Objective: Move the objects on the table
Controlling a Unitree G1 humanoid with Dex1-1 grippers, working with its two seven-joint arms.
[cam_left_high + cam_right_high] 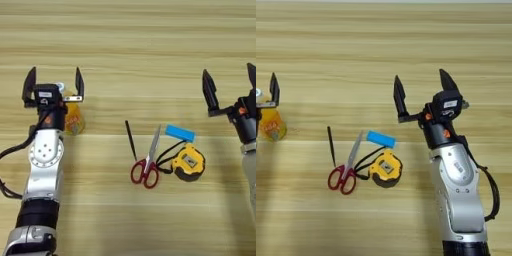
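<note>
Both views look steeply down from the robot's head onto the wide light-brown wooden desk (pixel 150 45), whose plank grain runs across and fills each frame. They sit side by side and close enough to show small items plainly. Shared ground is the middle cluster: the red-handled scissors (pixel 146 167), also in the right eye view (pixel 344 175). The left eye view takes in the whole left end effector (pixel 53 85); the right eye view takes in the whole right end effector (pixel 422 95).
</note>
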